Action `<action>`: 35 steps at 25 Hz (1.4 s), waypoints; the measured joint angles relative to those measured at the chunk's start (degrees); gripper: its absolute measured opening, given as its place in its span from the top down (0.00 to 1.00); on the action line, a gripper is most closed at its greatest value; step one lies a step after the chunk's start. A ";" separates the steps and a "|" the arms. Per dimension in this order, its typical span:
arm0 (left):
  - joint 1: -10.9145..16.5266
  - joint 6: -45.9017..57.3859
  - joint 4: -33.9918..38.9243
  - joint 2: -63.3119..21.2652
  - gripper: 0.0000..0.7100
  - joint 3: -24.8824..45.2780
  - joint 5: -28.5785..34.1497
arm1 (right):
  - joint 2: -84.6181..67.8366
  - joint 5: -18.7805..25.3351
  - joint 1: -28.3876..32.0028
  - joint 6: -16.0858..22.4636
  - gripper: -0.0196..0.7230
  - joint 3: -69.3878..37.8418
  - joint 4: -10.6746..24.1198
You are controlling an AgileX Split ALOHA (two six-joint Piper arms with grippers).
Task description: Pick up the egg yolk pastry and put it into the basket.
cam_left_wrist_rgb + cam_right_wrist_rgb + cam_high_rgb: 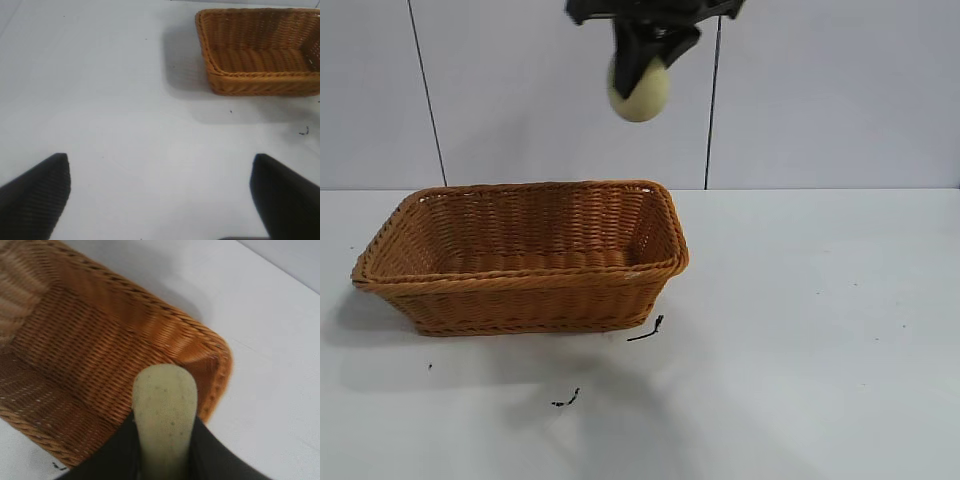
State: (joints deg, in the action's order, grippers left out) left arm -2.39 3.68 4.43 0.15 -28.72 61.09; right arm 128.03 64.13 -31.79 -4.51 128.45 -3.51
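Note:
My right gripper (642, 62) is shut on the pale yellow-cream egg yolk pastry (639, 92) and holds it high in the air, above the right end of the orange-brown wicker basket (520, 252). In the right wrist view the pastry (164, 410) is squeezed between the black fingers (117, 455), with the basket's corner (210, 355) below it. The basket holds nothing that I can see. My left gripper (160, 200) is open and empty above bare table, away from the basket (260, 50).
The white table (820, 330) carries two small black scraps (647, 331) (566, 400) in front of the basket. A pale wall with two dark cables (426, 90) stands behind.

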 joint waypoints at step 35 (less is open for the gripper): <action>0.00 0.00 0.00 0.00 0.02 0.00 0.00 | 4.64 -9.18 1.19 -0.92 0.04 0.36 -0.23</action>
State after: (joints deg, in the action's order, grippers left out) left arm -2.39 3.68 4.43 0.15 -28.72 61.09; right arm 132.67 54.96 -30.59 -5.43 128.80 -3.74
